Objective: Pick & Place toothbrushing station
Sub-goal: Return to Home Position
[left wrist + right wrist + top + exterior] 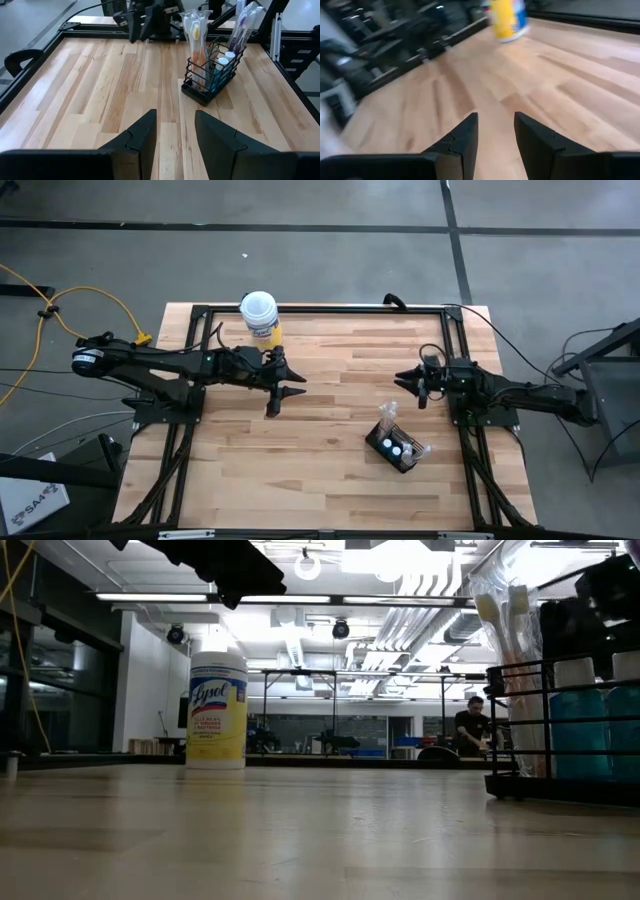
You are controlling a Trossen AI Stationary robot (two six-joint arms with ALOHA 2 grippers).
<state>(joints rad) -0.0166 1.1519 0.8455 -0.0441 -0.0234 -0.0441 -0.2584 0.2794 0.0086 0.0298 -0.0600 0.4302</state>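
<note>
A: Start close in. What do the wrist cameras give?
B: The left gripper hovers above the table, its 2 fingers parted by a moderate gap with nothing between them. The right gripper looks the same: parted, empty, over bare wood.
A: And the toothbrushing station?
B: Of the wrist views, only the left shows it well. The toothbrushing station, a black wire rack, stands upright on the table's right half. From above it sits just beside the right arm's base frame, nearer the low camera than the right gripper.
A: What's in it?
B: Clear toothbrush packs standing upright, 1 with orange and 1 with purple, plus 2 white-capped bottles. The low view shows the bottles are teal.
A: Farther off?
B: The right wrist view misses the rack but catches the yellow-labelled canister, at the table's far edge beside the left arm. Only the low view reaches the room, where a person shows in the distance.
</note>
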